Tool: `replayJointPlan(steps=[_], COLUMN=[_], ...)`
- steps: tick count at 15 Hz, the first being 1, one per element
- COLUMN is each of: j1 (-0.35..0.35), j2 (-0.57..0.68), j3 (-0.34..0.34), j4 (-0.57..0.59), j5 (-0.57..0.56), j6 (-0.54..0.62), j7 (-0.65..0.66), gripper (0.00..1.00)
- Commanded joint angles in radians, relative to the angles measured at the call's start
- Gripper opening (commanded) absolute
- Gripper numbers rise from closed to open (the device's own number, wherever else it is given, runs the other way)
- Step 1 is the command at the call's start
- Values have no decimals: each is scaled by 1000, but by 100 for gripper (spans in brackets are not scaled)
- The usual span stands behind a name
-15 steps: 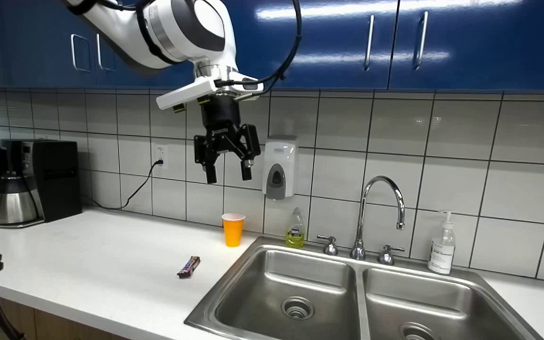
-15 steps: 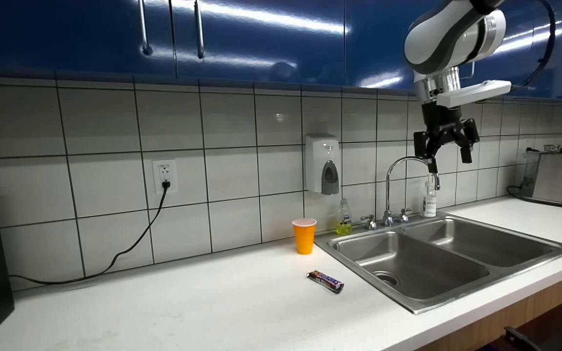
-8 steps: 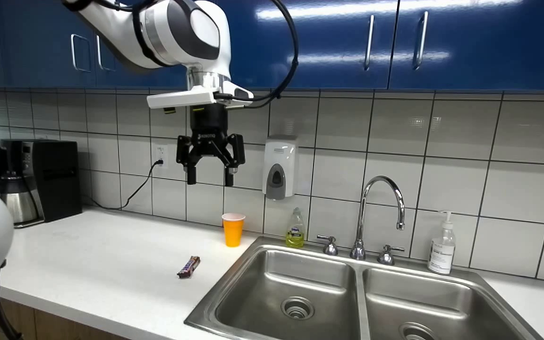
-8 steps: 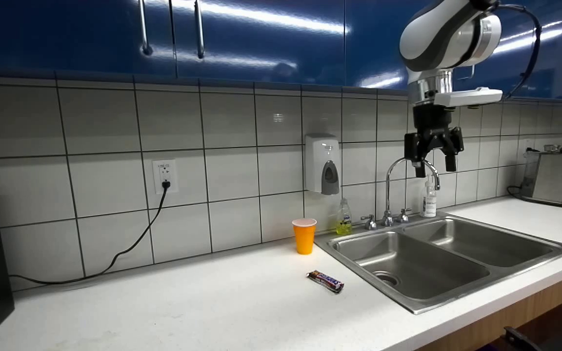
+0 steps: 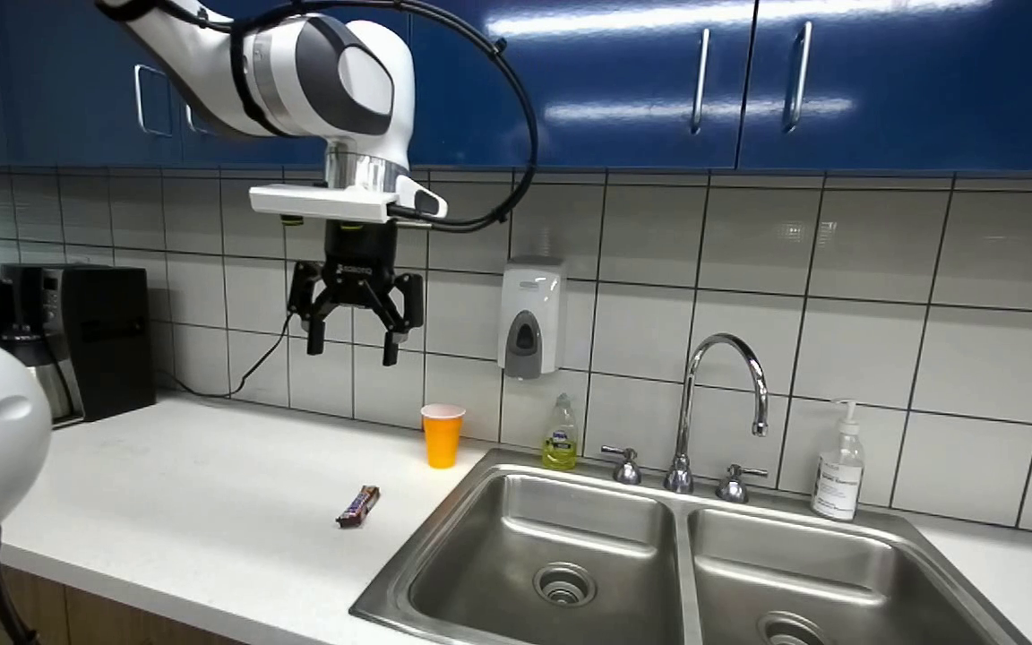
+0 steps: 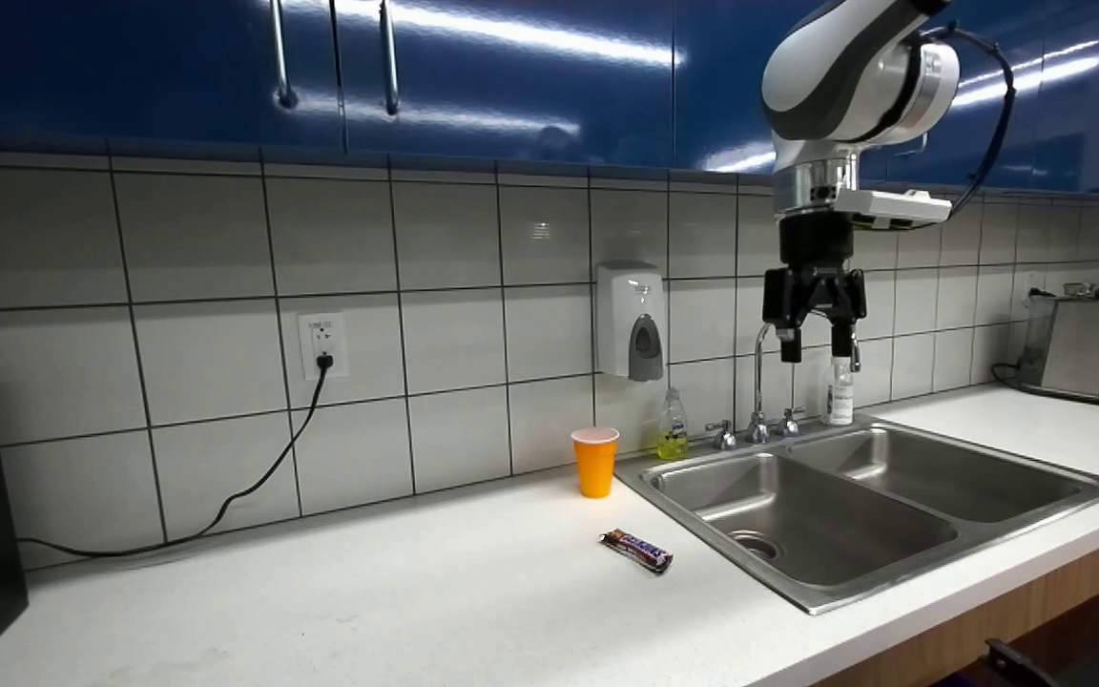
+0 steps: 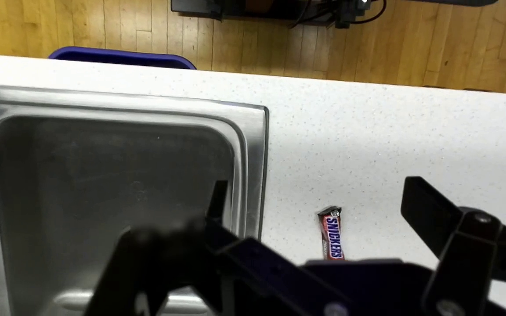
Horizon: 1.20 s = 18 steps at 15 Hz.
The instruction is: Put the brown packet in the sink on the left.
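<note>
The brown packet, a Snickers bar, lies flat on the white counter beside the sink in both exterior views (image 5: 358,507) (image 6: 637,551). In the wrist view the packet (image 7: 333,235) shows between the fingers, its lower end hidden by the gripper body. The steel sink has two basins; the left basin (image 5: 480,564) is the one nearer the packet, and this basin also shows in the wrist view (image 7: 103,175). My gripper (image 5: 353,348) is open and empty, pointing down high above the counter. In an exterior view the gripper (image 6: 816,351) appears in front of the faucet.
An orange cup (image 5: 442,437) stands behind the packet near the wall. A dish soap bottle (image 5: 560,436), the faucet (image 5: 684,412) and a pump bottle (image 5: 838,470) stand along the sink's back edge. A soap dispenser (image 5: 531,318) hangs on the tiles. A black coffee machine (image 5: 104,340) stands farther off.
In both exterior views my gripper has moved left, away from over the sink side, and has come down slightly. It has straightened from a tilt to nearly vertical and stays open. The packet has not moved.
</note>
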Motion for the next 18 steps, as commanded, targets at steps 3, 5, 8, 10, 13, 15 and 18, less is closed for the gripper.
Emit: replayJointPlan(steps=[3,5,8,10,13,15,18], j1=[38,44,47,51,53,57,64], j2=[5,10,30,51,90,127,201], j3=[36,46,57,65,82,99,130], j4=[-69,-102,-152,-184,-220,-229,-218], j5=[9,6,8,10,2,-2,-12], j6=[95,130,187,246,332,391,473], j7=[-17,-2,15,24,45,62,91], gripper=[100,100,100,100,100,100,100])
